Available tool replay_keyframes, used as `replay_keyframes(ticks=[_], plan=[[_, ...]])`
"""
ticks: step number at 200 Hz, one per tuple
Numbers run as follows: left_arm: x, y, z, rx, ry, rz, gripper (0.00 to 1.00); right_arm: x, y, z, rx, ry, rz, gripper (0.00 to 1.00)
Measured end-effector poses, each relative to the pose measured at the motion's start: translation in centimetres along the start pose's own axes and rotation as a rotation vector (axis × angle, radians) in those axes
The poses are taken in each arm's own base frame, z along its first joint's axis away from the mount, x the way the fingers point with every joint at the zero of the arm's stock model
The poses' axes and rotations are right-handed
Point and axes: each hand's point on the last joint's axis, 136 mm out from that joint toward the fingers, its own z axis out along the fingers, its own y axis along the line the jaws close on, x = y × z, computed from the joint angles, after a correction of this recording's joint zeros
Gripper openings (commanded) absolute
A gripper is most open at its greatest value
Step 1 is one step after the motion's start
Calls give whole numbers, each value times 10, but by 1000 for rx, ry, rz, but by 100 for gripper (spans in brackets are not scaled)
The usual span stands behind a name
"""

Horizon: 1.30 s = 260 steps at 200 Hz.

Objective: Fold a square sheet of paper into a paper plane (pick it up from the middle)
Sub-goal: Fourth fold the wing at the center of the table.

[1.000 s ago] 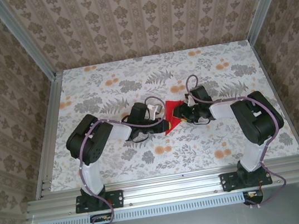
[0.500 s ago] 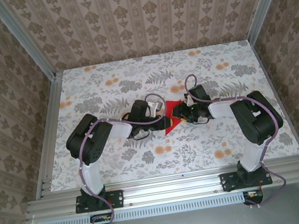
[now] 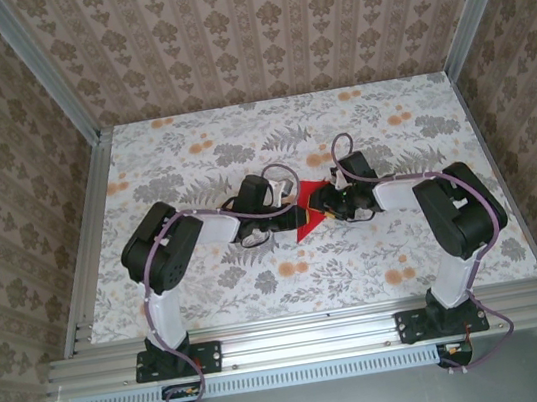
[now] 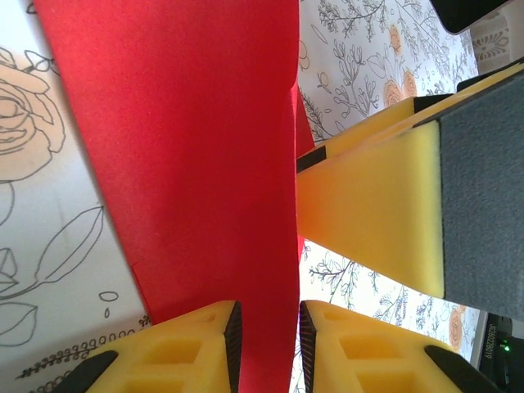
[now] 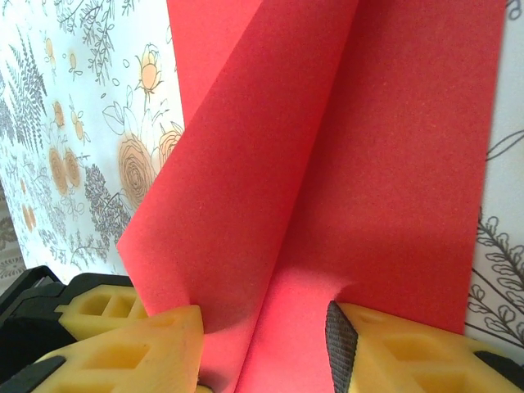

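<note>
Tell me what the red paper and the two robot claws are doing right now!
red paper: bent along a crease, not lying flat on the table, with a gripper at each side.
left gripper: open by a narrow gap, red paper showing in the gap.
right gripper: open wider, its fingers either side of the paper's crease.
</note>
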Motion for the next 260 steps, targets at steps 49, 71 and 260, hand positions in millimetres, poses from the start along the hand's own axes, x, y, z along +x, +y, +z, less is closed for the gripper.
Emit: replay_keyframes(ticks=[49, 71, 260], plan=[[0, -1, 1, 7, 7, -1, 27, -1, 0, 0, 16, 0, 14, 50], [-1, -1, 1, 8, 3, -1, 31, -1, 0, 1, 34, 0, 14, 51], [3, 10, -48, -142, -131, -36, 36, -9, -1, 7, 277, -38, -48, 63]])
